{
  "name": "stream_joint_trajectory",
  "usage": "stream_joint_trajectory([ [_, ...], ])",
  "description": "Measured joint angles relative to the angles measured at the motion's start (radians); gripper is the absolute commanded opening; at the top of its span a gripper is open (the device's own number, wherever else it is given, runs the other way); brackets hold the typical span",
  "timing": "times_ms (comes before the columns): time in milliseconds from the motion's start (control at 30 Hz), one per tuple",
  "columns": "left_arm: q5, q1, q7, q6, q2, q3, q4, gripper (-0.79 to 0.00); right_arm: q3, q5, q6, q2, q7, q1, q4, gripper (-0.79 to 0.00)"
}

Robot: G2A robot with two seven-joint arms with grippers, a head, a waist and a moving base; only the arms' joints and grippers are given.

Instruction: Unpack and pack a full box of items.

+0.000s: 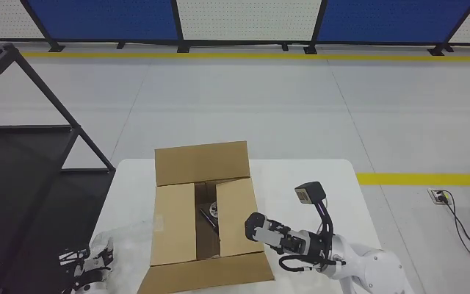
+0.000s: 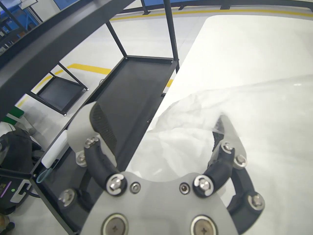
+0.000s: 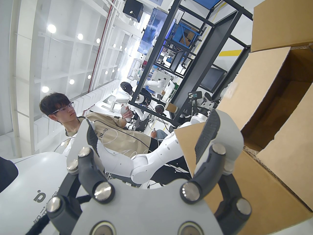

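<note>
An open cardboard box (image 1: 202, 220) stands in the middle of the white table (image 1: 308, 176), its flaps spread out. Down inside it lies a small round metal item (image 1: 214, 212) beside something dark. My right gripper (image 1: 254, 226) sits open against the box's right side; in the right wrist view, the corner of a box flap (image 3: 185, 143) lies just behind one finger (image 3: 207, 128). My left gripper (image 2: 161, 128) stands open at the table's near left corner over a crumpled clear plastic bag (image 2: 195, 113). The bag's film lies between its fingers and over one fingertip (image 2: 221, 125).
A black metal shelf rack (image 1: 37, 169) stands close against the table's left edge (image 2: 168, 91), right beside my left gripper (image 1: 92, 259). Bare table surface lies behind the box and to its right.
</note>
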Motion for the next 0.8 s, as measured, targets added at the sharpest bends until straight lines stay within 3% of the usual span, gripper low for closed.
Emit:
stream_joint_trajectory([
  [267,0.004,0.075,0.026,-0.004,-0.007,0.031,-0.068,0.000,0.000,0.000,0.000,0.000,0.000,0.000,0.000,0.000],
  [567,-0.001,0.287,0.164,0.027,-0.020,0.049,-0.343,0.000,-0.005,-0.001,-0.003,0.001,-0.004,-0.004,-0.004,0.000],
  [800,0.005,0.418,0.375,-0.075,-0.018,0.018,-0.498,0.000,-0.044,-0.057,0.001,0.011,-0.007,-0.007,-0.020,0.000],
])
